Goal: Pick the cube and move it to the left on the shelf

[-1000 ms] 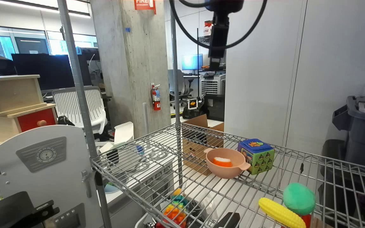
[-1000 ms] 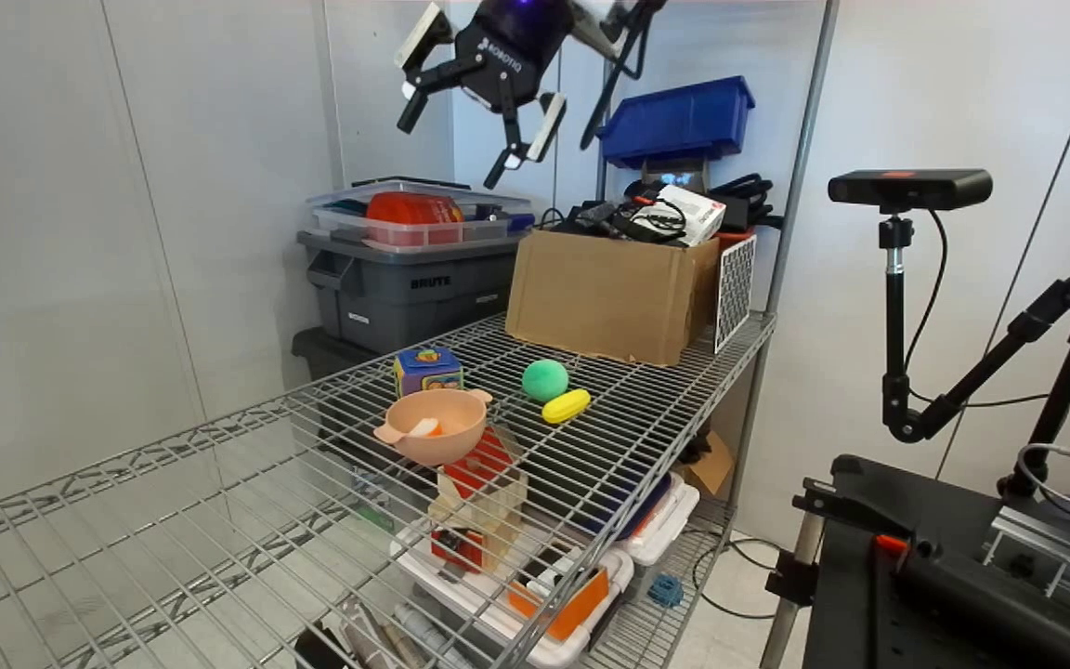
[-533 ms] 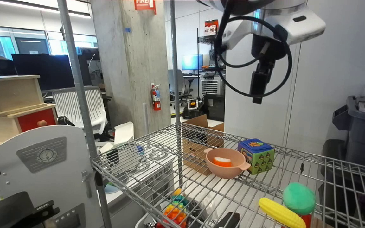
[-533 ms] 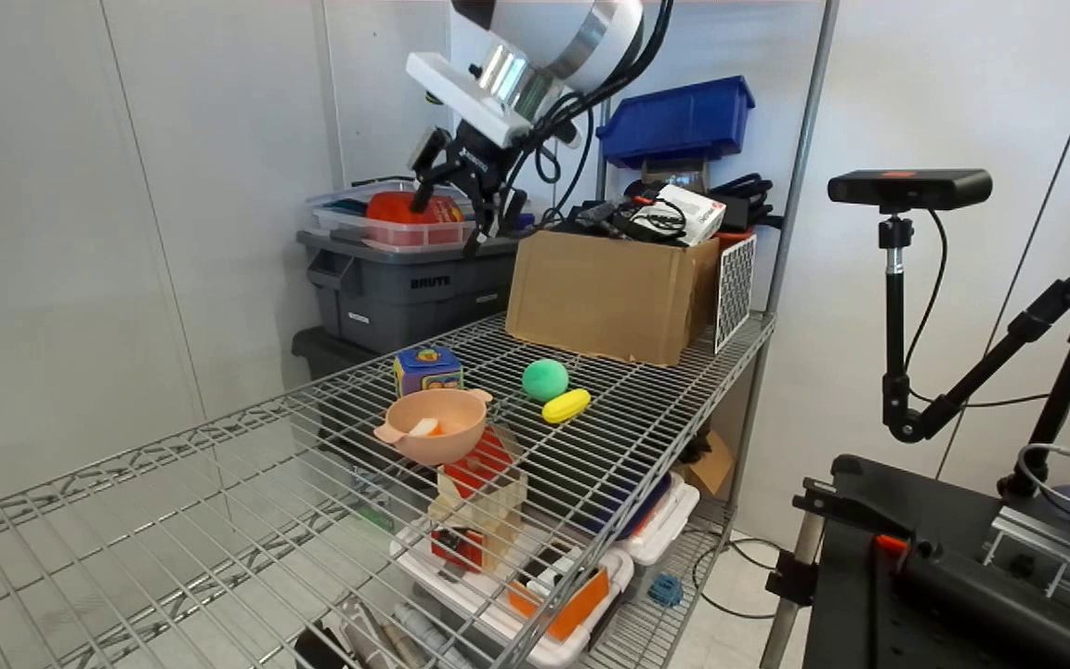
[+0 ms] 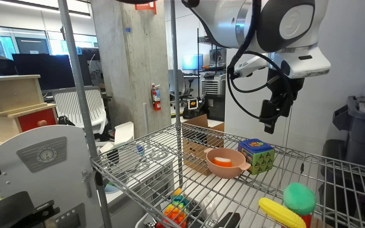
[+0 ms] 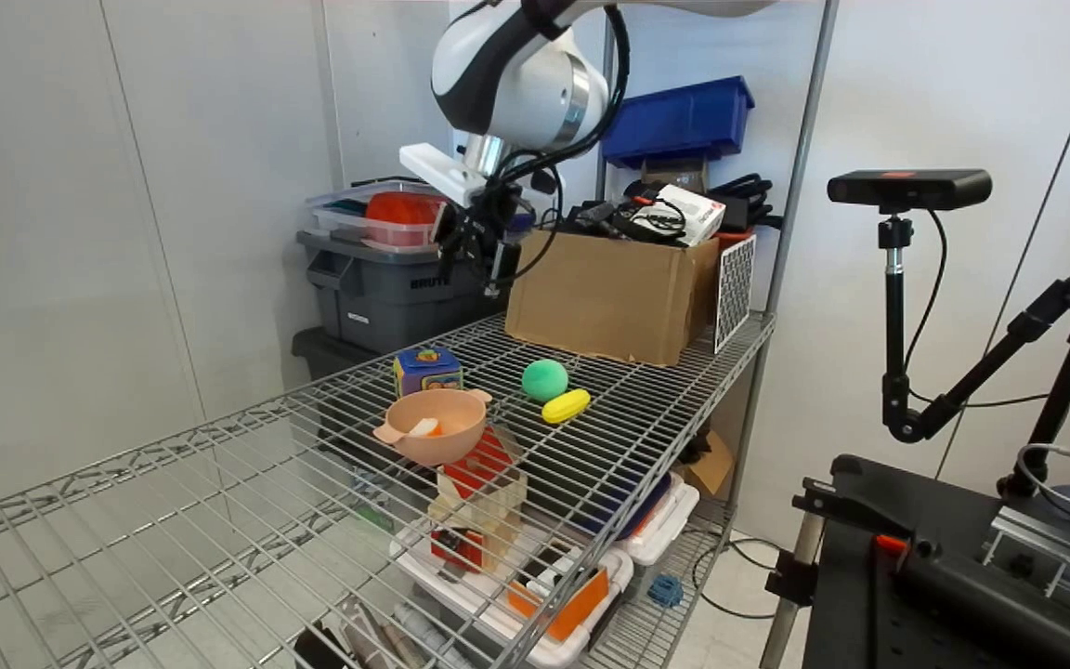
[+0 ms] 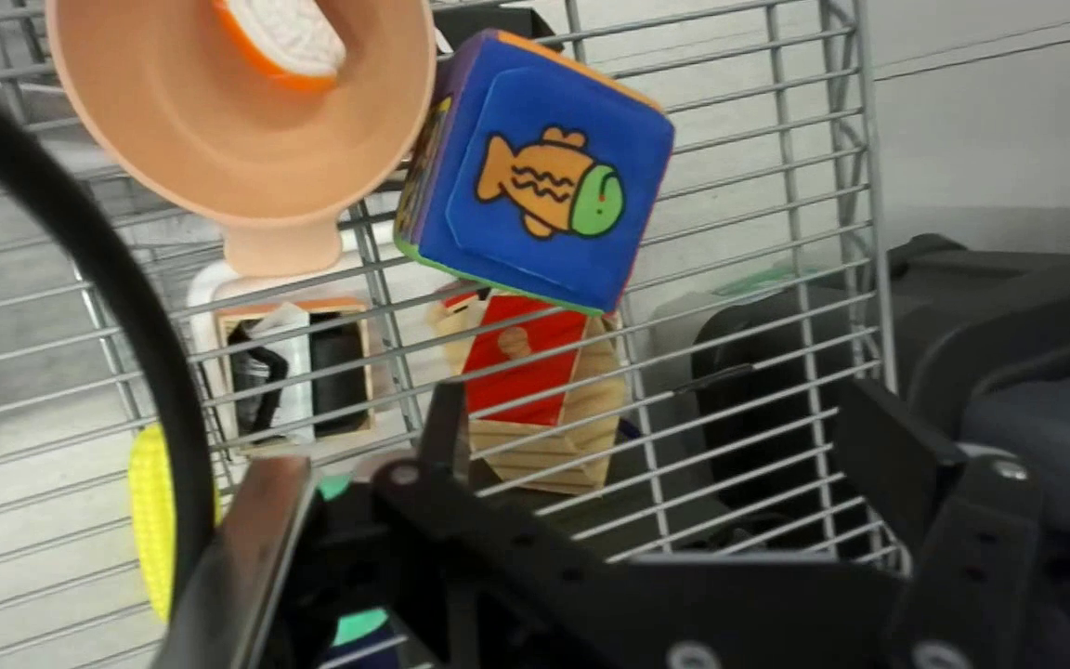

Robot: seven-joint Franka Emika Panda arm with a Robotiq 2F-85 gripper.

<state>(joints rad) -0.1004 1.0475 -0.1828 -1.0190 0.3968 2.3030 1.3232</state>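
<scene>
The cube (image 7: pixel 554 177) sits on the wire surface (image 6: pixel 173 444), near the edge along the pale wall (image 6: pixel 108 307), its fish-printed blue face turned up. Just beside it stands the bowl (image 7: pixel 173 149), an orange-and-white piece (image 7: pixel 284 42) lying inside; whether cube and bowl touch, I cannot tell. The pincer (image 7: pixel 665 432) hangs above the surface, pointing down, higher than the cube and clear of it, its two fingers (image 7: pixel 897 455) spread wide apart. A black cable (image 7: pixel 80 228) loops past it in the wrist view, and the white arm (image 5: pixel 223 19) hangs from the top of both exterior views. The ball (image 5: pixel 299 199) and the corn (image 5: pixel 280 212) lie next to each other on the surface; farther along, in an exterior view, stands a carton (image 6: pixel 591 293), with the blue bin (image 6: pixel 679 121) showing above it.
</scene>
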